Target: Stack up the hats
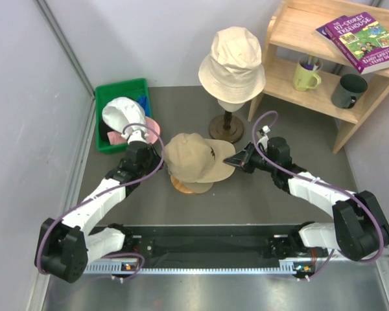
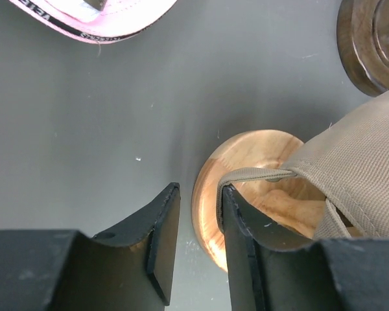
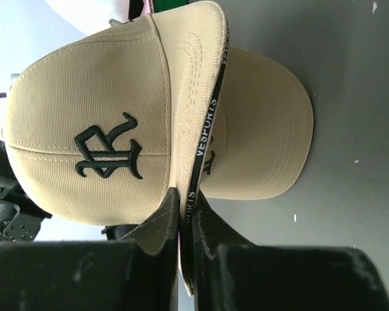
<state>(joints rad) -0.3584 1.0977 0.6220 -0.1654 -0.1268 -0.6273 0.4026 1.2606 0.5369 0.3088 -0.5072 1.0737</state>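
On the bench (image 1: 233,208), the tan cap (image 1: 191,155) sits on a wooden stand (image 2: 246,152), its brim pinched tight in the right fingers (image 3: 159,227); the left fingers (image 2: 162,240) (parted) have its rear strap (image 2: 254,173) between them.

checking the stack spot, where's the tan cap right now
Top view, table centre: the tan cap sits on the round wooden stand, in front of the bucket hat, right gripper shut on its brim.

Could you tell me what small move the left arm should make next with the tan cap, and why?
Probably close the left gripper on the tan cap's back strap, which is already between the fingers. The strap lies at one fingertip, inside the gap, and the right gripper pinches the brim.
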